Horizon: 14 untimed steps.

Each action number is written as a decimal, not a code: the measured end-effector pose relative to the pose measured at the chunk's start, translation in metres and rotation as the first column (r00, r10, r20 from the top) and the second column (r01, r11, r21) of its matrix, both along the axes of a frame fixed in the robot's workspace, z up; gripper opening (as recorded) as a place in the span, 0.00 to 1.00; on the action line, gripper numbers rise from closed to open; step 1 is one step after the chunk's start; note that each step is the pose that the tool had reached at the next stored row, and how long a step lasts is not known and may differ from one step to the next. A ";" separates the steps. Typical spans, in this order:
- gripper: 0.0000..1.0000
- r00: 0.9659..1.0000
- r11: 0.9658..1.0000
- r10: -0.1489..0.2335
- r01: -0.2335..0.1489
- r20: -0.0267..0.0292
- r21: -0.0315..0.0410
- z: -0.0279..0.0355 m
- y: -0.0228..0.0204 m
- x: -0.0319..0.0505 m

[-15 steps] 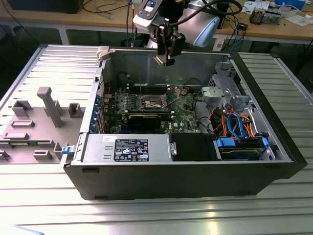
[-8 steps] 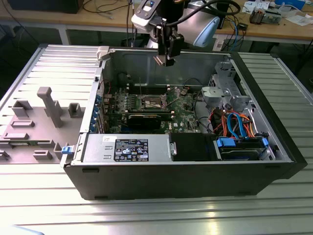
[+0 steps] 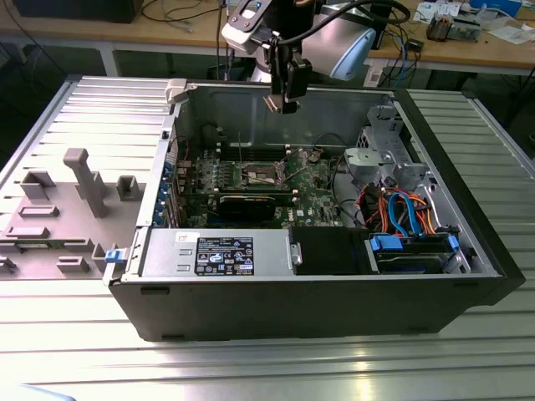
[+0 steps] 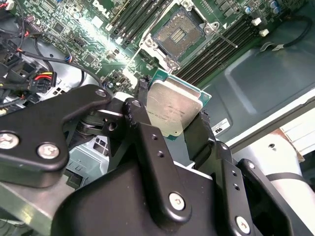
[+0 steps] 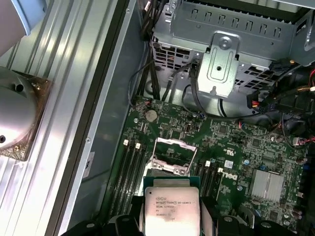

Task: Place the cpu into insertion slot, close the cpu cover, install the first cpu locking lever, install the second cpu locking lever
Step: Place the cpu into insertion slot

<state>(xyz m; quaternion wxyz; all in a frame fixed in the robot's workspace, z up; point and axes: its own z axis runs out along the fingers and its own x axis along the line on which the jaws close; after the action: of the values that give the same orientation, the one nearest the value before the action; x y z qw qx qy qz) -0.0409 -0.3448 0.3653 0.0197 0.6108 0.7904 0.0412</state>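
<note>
My gripper hangs over the open computer case, above the green board and near the back wall. Its black fingers are shut on the cpu, a flat square chip with a dull silver top and a green rim. In the first wrist view the cpu sits between the finger pads and hides the near edge of the insertion slot. In the second wrist view the insertion slot is uncovered, with a dark centre and silver surround. I cannot tell the cpu cover apart from that surround.
Long black memory slots flank the socket. A silver drive cage and orange and blue cables fill the exterior view's right. The power supply lies along the front. A grey fixture with upright blocks stands outside at the left.
</note>
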 end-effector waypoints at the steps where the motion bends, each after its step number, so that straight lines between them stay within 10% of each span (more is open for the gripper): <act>1: 0.54 1.000 1.000 -0.003 0.003 0.000 0.000 0.0000 0.0000 0.0000; 14: 0.54 0.998 0.998 -0.058 0.058 0.000 0.000 -0.0003 0.0000 0.0000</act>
<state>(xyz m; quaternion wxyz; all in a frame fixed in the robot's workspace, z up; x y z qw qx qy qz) -0.0409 -0.3448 0.3651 0.0209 0.6335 0.7724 0.0407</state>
